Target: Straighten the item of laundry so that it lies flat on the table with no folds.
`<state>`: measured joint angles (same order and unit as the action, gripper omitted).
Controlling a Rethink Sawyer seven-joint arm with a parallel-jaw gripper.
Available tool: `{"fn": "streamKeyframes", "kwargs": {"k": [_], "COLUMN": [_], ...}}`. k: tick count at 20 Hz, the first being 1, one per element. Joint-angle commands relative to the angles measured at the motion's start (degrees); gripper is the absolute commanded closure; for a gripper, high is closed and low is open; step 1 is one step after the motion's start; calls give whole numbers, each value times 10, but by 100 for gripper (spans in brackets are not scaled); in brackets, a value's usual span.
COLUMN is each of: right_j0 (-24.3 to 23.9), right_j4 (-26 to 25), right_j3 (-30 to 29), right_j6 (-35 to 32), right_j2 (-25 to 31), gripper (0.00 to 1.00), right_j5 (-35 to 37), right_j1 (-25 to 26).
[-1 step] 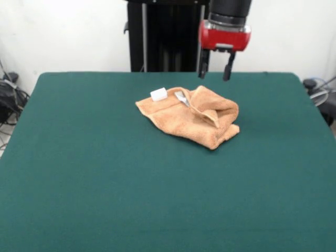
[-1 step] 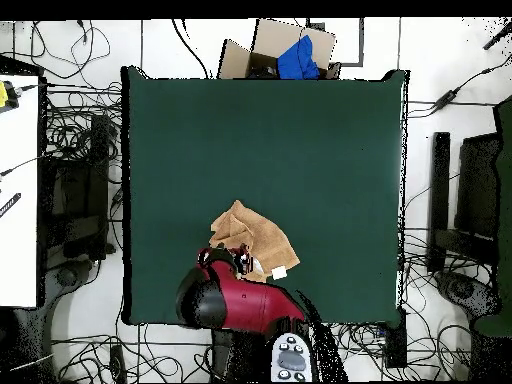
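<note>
Front view. The towel [image 1: 191, 116] lies crumpled on the green table [image 1: 105, 173], in the far half and a little right of the middle. It is not flat: the right part is bunched into a raised hump with a deep fold running through it, and a lower layer sticks out beneath at the right corner. The left part lies flatter, coming to a corner. A small white tag [image 1: 158, 94] stands up at the far left corner of the towel, and a short grey strip shows just beside it on the top edge. The gripper [image 1: 214, 67] hangs in the air above the far edge of the towel, clear of the cloth. Its two dark fingers [image 1: 203, 64] point straight down with a plain gap between them and nothing in that gap. Above the fingers sits the red wrist block of the arm [image 1: 224, 31].

Overhead view. The towel [image 2: 256, 236] shows as a peach patch in the lower half of the table [image 2: 300, 130], left of the middle, near the bottom edge. Creases cross its left part. The white tag [image 2: 279, 272] sits at its lower right corner. The red and black arm [image 2: 235, 300] covers the towel's lower left edge, so the gripper tips are hard to make out here. A cardboard box [image 2: 262, 52] with a blue thing in it sits beyond the table's top edge. Cables lie on the floor all round.
</note>
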<state>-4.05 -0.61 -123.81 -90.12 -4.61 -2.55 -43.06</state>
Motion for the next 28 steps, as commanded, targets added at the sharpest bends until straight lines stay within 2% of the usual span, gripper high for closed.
{"fn": "streamKeyframes", "kwargs": {"k": [1,15,28], "right_j0": [-5,28,25], "right_j4": [-10,11,4], "right_j3": [19,38,47], "right_j6": [-102,-103,-103], "right_j2": [8,-11,-15], "gripper": [0,0,0], "right_j5": [-39,-27,-58], "right_j1": [55,65,91]}}
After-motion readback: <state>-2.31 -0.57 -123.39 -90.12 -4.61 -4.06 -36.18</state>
